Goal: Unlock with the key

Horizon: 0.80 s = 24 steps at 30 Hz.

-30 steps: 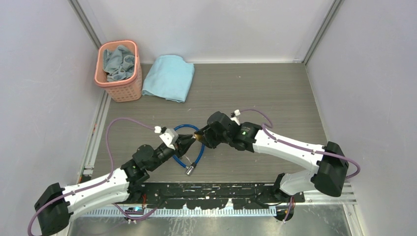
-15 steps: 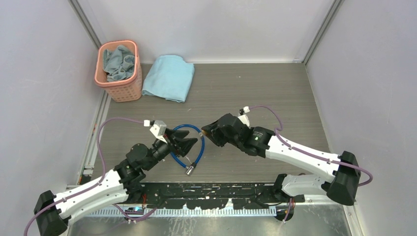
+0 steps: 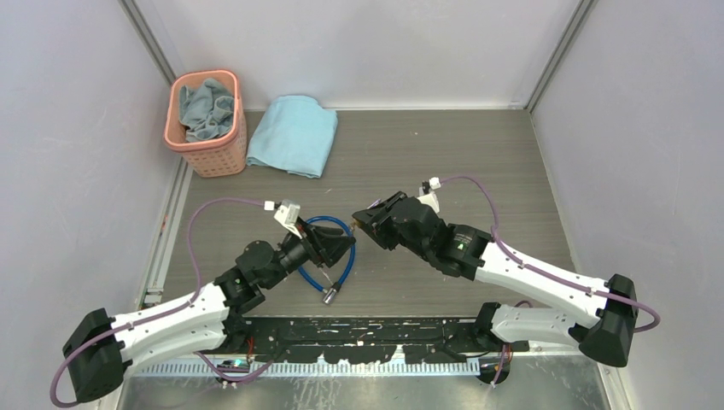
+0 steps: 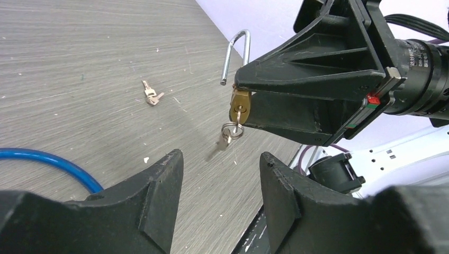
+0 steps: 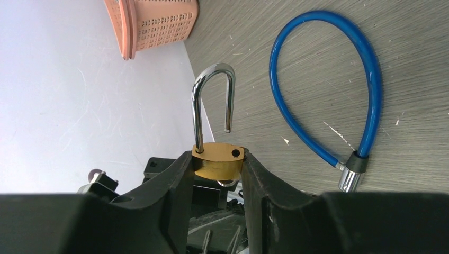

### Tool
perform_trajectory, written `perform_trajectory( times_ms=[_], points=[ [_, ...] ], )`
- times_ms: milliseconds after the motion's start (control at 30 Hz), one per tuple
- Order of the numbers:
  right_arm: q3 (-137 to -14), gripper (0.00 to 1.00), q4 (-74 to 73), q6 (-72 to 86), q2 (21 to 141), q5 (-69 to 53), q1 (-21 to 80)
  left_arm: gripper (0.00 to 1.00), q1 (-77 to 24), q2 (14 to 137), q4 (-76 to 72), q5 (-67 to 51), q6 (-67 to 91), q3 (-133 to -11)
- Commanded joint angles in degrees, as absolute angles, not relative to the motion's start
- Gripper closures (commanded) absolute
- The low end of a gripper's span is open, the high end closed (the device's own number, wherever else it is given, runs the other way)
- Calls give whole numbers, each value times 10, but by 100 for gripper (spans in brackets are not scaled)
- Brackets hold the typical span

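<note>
- Nearest the bases: left gripper [image 4: 221, 161], released and empty, over the loop of the blue cable [image 3: 329, 224] as seen from the top camera.
- Silver end of the cable [image 5: 349, 179] flat on the counter [image 3: 444, 154], near side of the loop.
- Just past it, facing the left one with a gap between: right gripper [image 5: 217, 157], clenched on the body of the brass padlock [image 5: 217, 160], held off the counter.
- Shackle [image 5: 212, 100] sprung open, one leg in the body, the other free.
- Key [image 4: 238, 115] stuck in the underside of the padlock, long axis in line with the shackle legs, tip into the body, head downward.
- From its head, a small ring [image 4: 232, 130] and a second key [image 4: 218, 146], blurred, slanting down to the left.
- Shown by the left wrist camera only; from the right wrist, hidden behind the padlock apart from an arc of ring; from the top, too small to make out.
- Further off on the counter: two loose keys [image 4: 152, 96], seen from the left wrist alone.
- Farthest: folded light-blue towel [image 3: 294, 132] beside a pink basket [image 3: 207, 120] of cloths.
</note>
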State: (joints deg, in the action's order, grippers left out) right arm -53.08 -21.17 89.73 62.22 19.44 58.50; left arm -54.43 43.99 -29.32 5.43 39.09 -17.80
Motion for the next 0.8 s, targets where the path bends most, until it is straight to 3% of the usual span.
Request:
perform_trajectory(
  times_ms=[0,400,567,767],
  points=[
    [-540,99,-182,882,603,207,588,45,-547,474,-406,25,398,-205],
    [-549,99,-201,881,602,188,587,45,-548,497,-437,43,354,-216],
    [-555,99,-194,877,605,174,588,57,-547,507,-446,34,347,-222],
    [-557,99,-178,873,606,152,588,59,-548,528,-480,30,349,-220]
  ],
)
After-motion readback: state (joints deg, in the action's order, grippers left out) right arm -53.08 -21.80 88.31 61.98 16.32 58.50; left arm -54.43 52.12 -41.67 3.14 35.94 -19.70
